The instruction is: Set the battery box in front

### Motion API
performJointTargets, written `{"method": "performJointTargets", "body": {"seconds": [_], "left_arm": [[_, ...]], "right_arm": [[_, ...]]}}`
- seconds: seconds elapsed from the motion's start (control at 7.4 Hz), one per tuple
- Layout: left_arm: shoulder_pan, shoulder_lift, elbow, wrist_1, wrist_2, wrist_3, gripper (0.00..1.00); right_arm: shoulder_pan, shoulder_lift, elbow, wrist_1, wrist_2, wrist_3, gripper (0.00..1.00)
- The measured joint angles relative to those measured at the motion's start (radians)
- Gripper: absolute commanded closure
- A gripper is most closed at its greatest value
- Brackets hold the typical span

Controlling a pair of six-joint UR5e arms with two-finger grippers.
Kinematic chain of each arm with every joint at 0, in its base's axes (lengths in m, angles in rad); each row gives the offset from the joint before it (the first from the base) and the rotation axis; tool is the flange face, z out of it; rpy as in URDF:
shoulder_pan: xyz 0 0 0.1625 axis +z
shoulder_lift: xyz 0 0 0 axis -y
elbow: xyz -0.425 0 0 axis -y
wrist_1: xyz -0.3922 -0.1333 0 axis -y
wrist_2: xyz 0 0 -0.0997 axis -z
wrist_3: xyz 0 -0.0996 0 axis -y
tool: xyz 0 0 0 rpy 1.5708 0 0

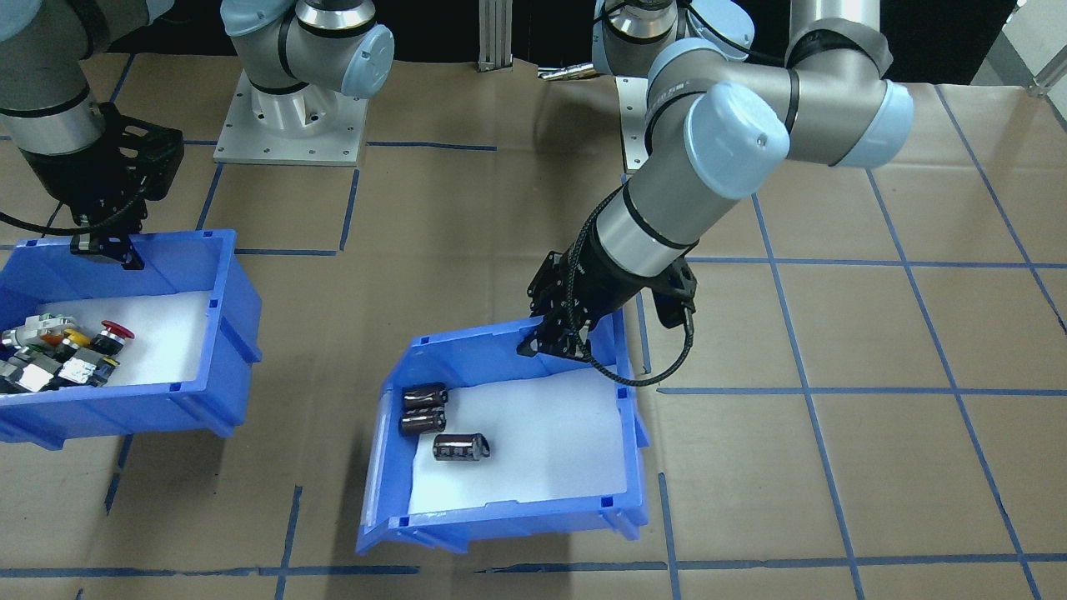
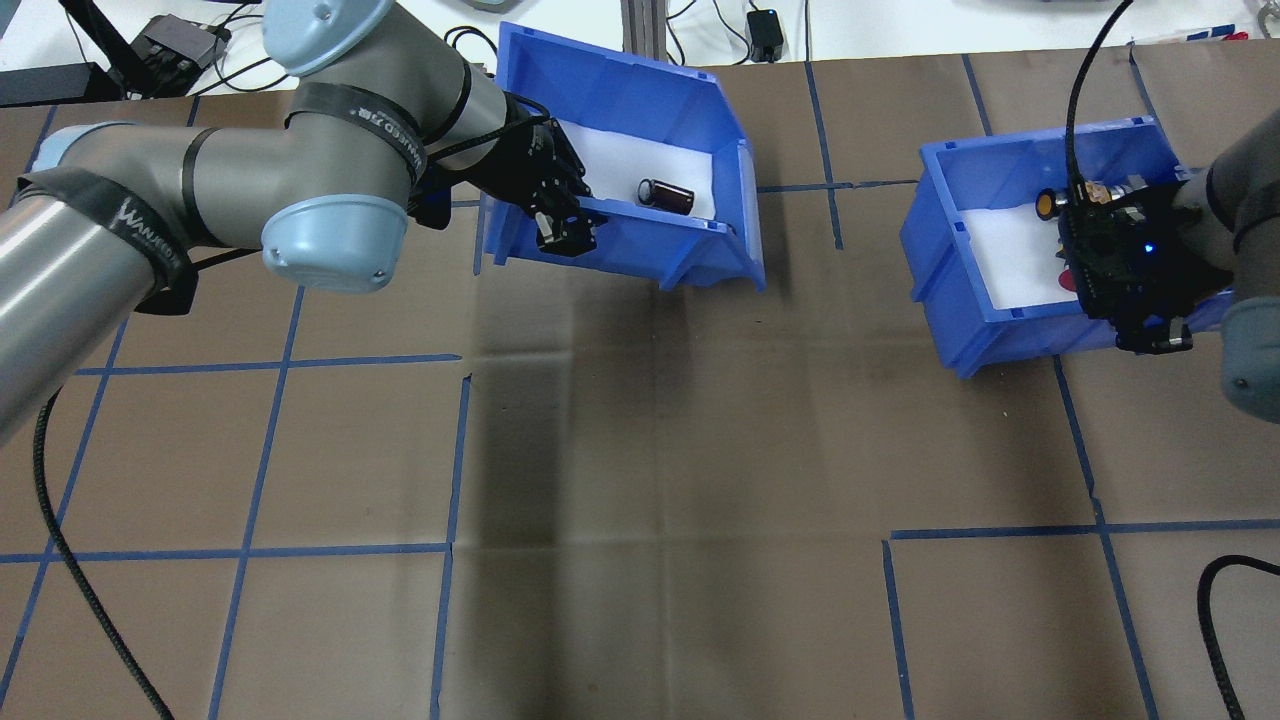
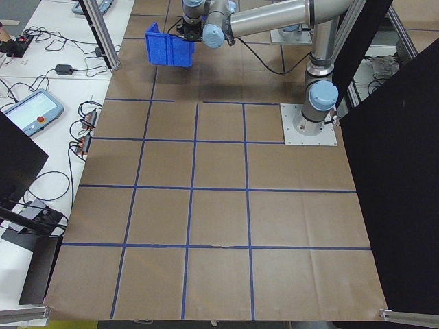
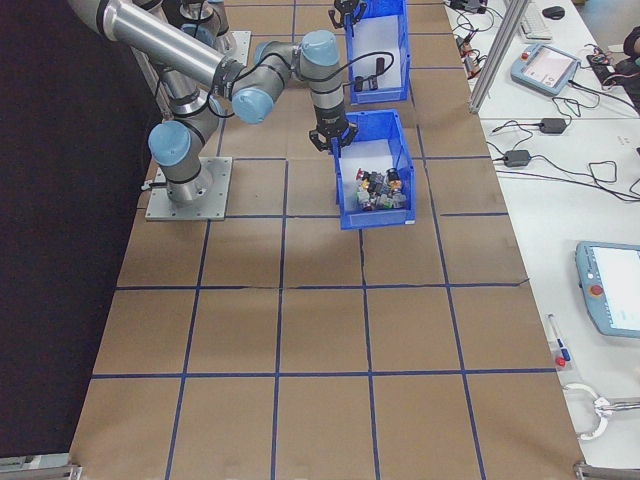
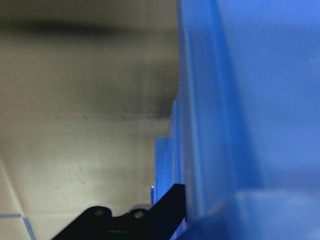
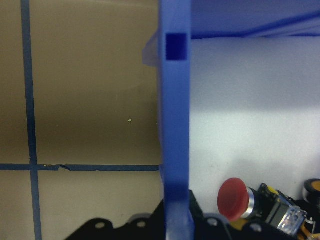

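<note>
The battery box (image 1: 500,517), a blue bin with a white foam liner, holds three dark cells (image 1: 423,422). It sits tilted, its back wall raised. My left gripper (image 1: 552,343) is shut on that back wall (image 5: 210,125), also seen from overhead at the left gripper (image 2: 568,228) on the battery box (image 2: 640,90). The left wrist view shows the blue wall, one black finger (image 5: 150,220) and the brown table. My right gripper (image 1: 104,246) straddles and is shut on the back wall (image 6: 175,125) of the other blue bin (image 1: 225,308), which holds colourful push-button switches (image 1: 62,350).
Blue tape lines (image 2: 280,360) grid the brown table. The two arm bases (image 1: 288,125) stand at the robot's side. A black cable (image 2: 60,540) trails on the left. Side benches carry pendants (image 4: 545,65) and wires beyond the table's far edge.
</note>
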Motion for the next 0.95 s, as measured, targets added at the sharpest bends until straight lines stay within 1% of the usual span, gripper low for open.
{"method": "performJointTargets", "body": {"seconds": [0.14,0.41,0.54,0.68,0.81,0.95], "left_arm": [[0.000,-0.057,0.037,0.005,-0.076,-0.002,1.00],[0.000,-0.146,0.078,0.030,-0.200,-0.002,1.00],[0.004,-0.183,0.085,0.061,-0.249,-0.003,1.00],[0.008,-0.212,0.088,0.092,-0.272,-0.004,1.00],[0.010,-0.233,0.086,0.114,-0.287,-0.005,0.81],[0.012,-0.246,0.083,0.124,-0.314,-0.004,0.62]], "right_arm": [[0.000,0.000,0.001,0.002,-0.004,0.001,1.00],[0.000,-0.015,0.028,0.010,-0.010,0.002,1.00],[0.001,-0.053,0.075,0.010,-0.013,0.002,1.00],[0.001,-0.116,0.140,0.005,-0.015,0.005,1.00],[0.001,-0.190,0.210,0.002,-0.015,0.008,1.00],[0.001,-0.257,0.267,0.002,-0.015,0.010,1.00]]}}
